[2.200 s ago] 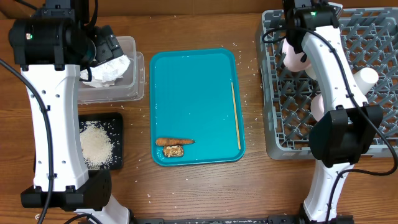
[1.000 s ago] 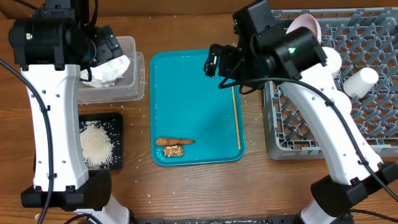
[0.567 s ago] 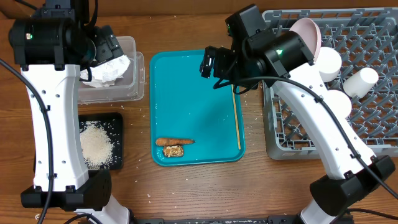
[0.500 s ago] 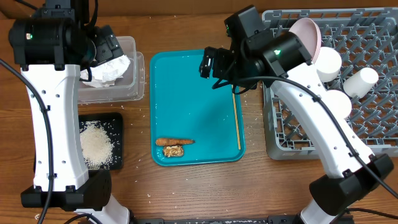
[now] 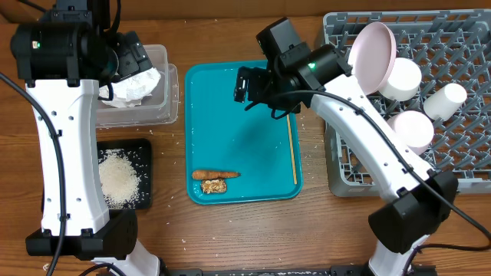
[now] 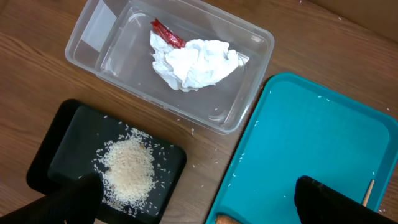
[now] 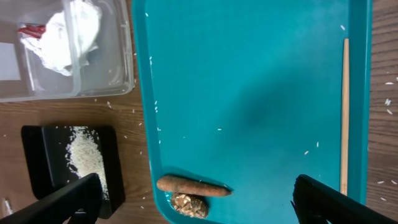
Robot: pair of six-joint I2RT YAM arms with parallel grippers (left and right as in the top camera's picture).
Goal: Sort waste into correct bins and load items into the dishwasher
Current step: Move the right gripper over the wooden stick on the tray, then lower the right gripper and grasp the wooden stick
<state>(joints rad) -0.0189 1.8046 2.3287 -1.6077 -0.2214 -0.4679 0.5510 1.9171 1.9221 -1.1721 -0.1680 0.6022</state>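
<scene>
While my right gripper (image 5: 247, 86) hangs wide open and empty over the far end of the smooth teal tray (image 5: 238, 138), the orange-brown carrot stick (image 7: 193, 185) lies at the tray's near-left corner. Its long axis runs crosswise, with a crumbly brown chunk (image 7: 188, 205) just beside it. My left gripper (image 5: 129, 55), also spread and empty, is farther off, above the clear tub (image 6: 106, 43) that holds the crumpled napkin (image 6: 196, 62) and the red wrapper (image 6: 166, 32).

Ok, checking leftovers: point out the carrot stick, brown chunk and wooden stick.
carrot stick (image 7: 193, 186), right wrist view, middle of its length
brown chunk (image 7: 188, 205), right wrist view, its centre
wooden stick (image 7: 344, 112), right wrist view, mid-shaft
</scene>
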